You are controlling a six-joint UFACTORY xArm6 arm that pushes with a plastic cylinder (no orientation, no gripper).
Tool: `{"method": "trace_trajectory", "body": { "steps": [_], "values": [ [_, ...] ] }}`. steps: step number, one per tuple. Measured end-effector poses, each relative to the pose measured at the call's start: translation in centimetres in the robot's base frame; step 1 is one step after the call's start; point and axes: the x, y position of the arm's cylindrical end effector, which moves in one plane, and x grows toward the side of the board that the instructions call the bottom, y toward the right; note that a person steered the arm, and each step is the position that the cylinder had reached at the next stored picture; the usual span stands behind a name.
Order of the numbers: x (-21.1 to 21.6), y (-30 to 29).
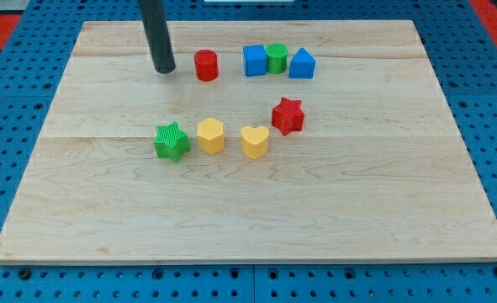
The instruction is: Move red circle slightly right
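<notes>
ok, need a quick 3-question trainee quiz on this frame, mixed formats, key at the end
1. True or false: my tip touches the red circle.
2. Which block lies between the blue cube and the blue triangle? A) yellow heart B) green circle C) red star
3. Fill in: the block nearest the view's left in the lower row is the green ____.

Key
1. False: it stands just to the circle's left, with a gap.
2. B, the green circle.
3. star, left of the yellow hexagon.
</notes>
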Motion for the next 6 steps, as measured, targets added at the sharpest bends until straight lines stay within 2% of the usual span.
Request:
{"method": "trace_trajectory", "body": {
  "steps": [5, 6],
  "values": [
    [0.0, 4.3],
    [0.0, 2.1]
  ]
}}
